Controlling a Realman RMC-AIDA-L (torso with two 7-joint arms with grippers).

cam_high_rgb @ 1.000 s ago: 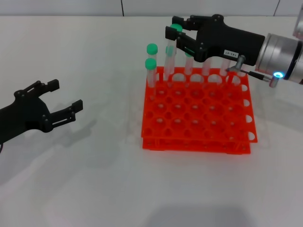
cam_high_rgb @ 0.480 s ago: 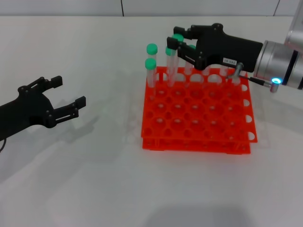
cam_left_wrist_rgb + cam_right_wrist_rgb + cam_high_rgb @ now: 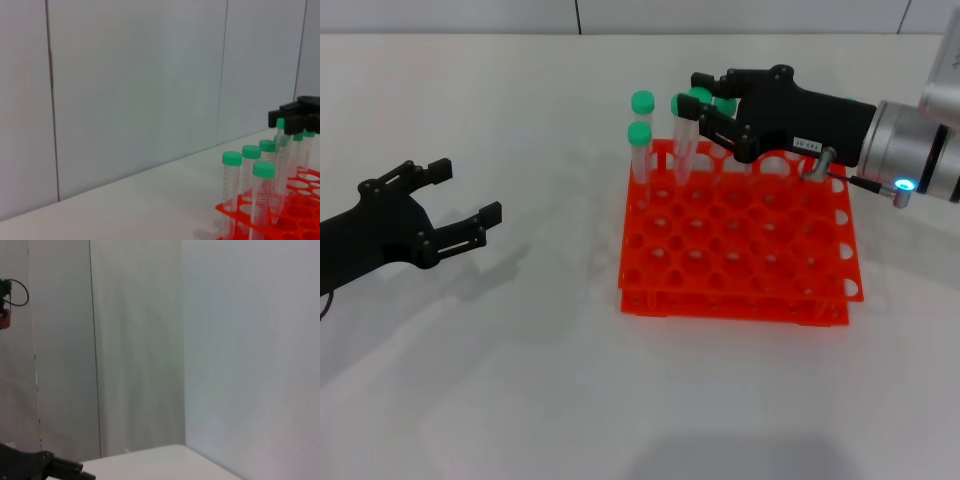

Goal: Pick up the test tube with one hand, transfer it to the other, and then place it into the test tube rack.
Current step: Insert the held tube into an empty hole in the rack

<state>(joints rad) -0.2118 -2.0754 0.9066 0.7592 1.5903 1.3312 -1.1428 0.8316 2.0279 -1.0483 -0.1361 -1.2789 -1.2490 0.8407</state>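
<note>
My right gripper (image 3: 703, 100), black with a white wrist label, is over the back left part of the orange test tube rack (image 3: 735, 292). It is shut on a green-capped test tube (image 3: 686, 142) whose lower end reaches down to the rack's top tier. The left wrist view shows this gripper (image 3: 295, 116) and the held tube (image 3: 280, 150) among other tubes in the rack (image 3: 239, 210). My left gripper (image 3: 450, 200) is open and empty, low over the table, far left of the rack.
Several other green-capped tubes (image 3: 639, 150) stand in the rack's back rows and left column. The rack's middle and front holes are empty. Bare white table lies between the left gripper and the rack. A grey wall stands behind.
My right gripper has come down and slightly towards me with the tube, bringing its lower end to the rack. The left gripper moved slightly up and right early on, then stayed still.
</note>
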